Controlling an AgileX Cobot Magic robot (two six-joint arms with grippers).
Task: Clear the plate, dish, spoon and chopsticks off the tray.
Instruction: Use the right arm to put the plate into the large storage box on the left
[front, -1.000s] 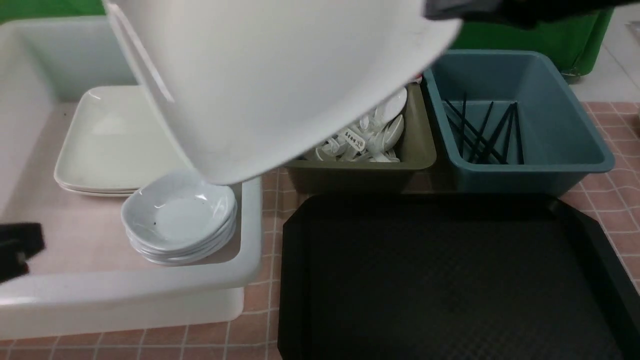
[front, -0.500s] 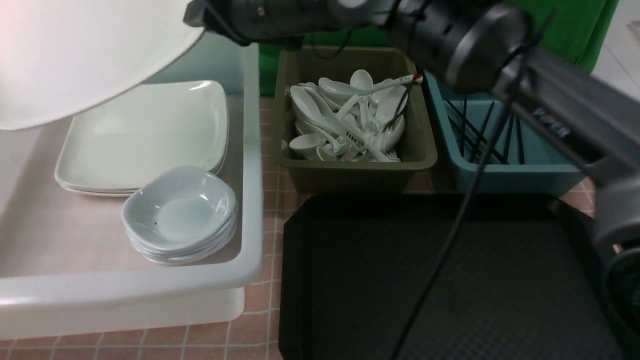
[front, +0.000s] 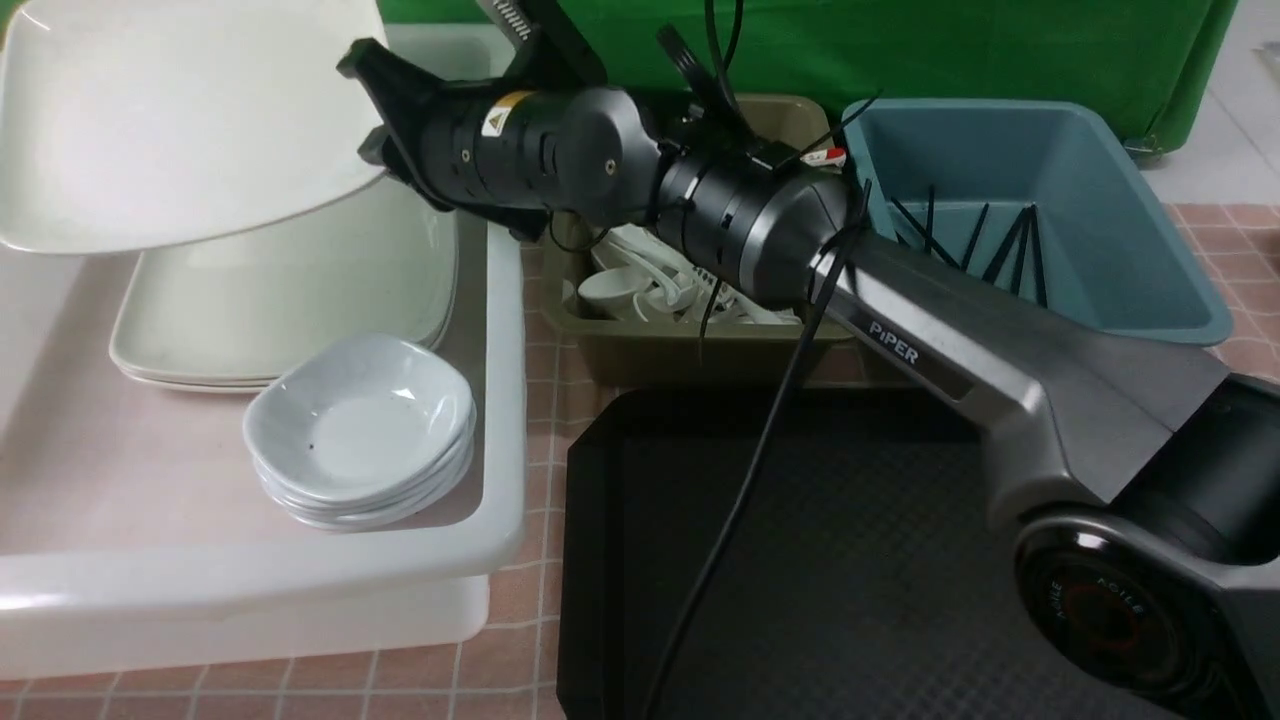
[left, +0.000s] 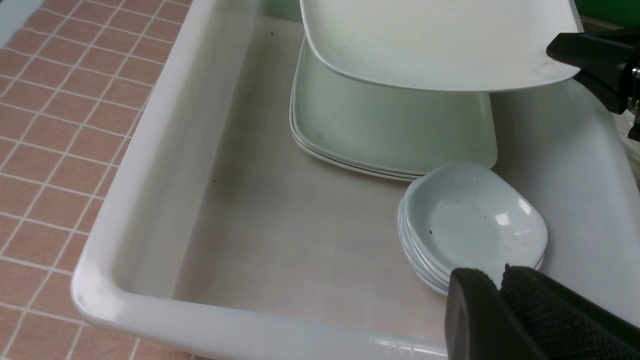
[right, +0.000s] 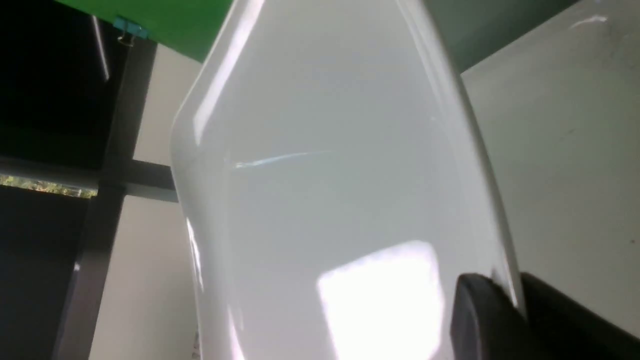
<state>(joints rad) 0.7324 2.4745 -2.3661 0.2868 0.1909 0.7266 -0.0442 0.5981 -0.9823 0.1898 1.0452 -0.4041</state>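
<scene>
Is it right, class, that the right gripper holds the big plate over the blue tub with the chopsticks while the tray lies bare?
The tub is wrong: the front view shows the right gripper holding the plate over the white tub. The rest may stand.

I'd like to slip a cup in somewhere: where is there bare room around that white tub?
Inside the white tub, bare floor lies between the near wall, the left wall and the stacked small dishes. It is crowded where the dishes meet the stacked plates, with the right gripper holding another plate above.
</scene>
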